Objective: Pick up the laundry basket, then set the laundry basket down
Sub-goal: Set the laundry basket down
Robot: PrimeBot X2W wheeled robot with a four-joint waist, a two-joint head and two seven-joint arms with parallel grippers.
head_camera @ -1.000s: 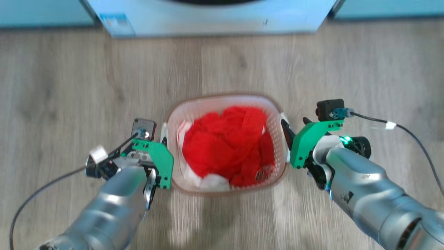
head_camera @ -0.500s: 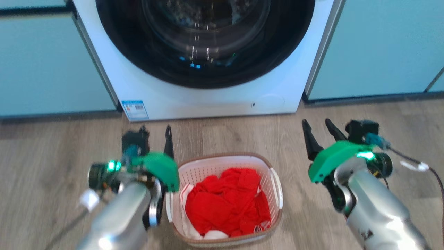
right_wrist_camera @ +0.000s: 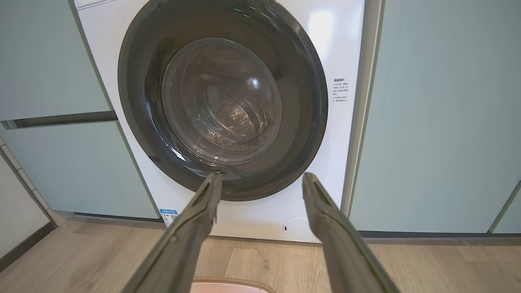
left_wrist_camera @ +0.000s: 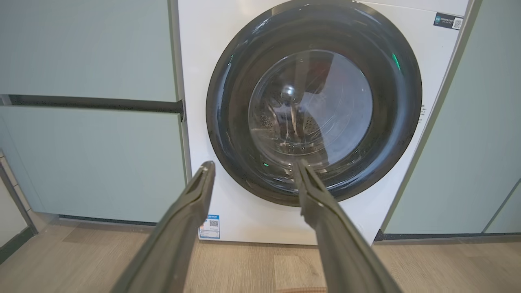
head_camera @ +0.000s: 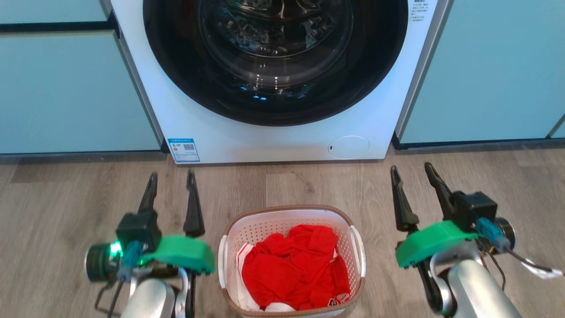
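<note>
Head view: the basket (head_camera: 269,224) stands upright on the floor (head_camera: 309,185), apart from the floor's far edge, where the washer (head_camera: 282,141) and the cabinets (head_camera: 66,88) meet it. It sits in line with the washer's door (head_camera: 273,57). The basket holds a heap of red cloth (head_camera: 295,265), with a little white cloth (head_camera: 276,307) showing under it at the near side. I hold nothing. My left gripper (head_camera: 172,176) is released and sits beside the basket's left side, apart from it. Its two fingers are spread, with only floor between them, and point toward the washer. My right gripper (head_camera: 411,168) is also released and empty. It is off the basket's right side and further from it than the left gripper is, with its fingers spread and pointing the same way. A green light is lit on my left wrist. Left wrist view: the spread fingers frame the lower rim of the door, and a label (left_wrist_camera: 210,226) shows at the washer's lower left corner. A sliver of brown rim shows at the bottom edge. Right wrist view: the fingers are spread about as widely and reach up to the lower rim of the door. The basket's brown rim lies between them at the bottom edge, touching neither finger.
</note>
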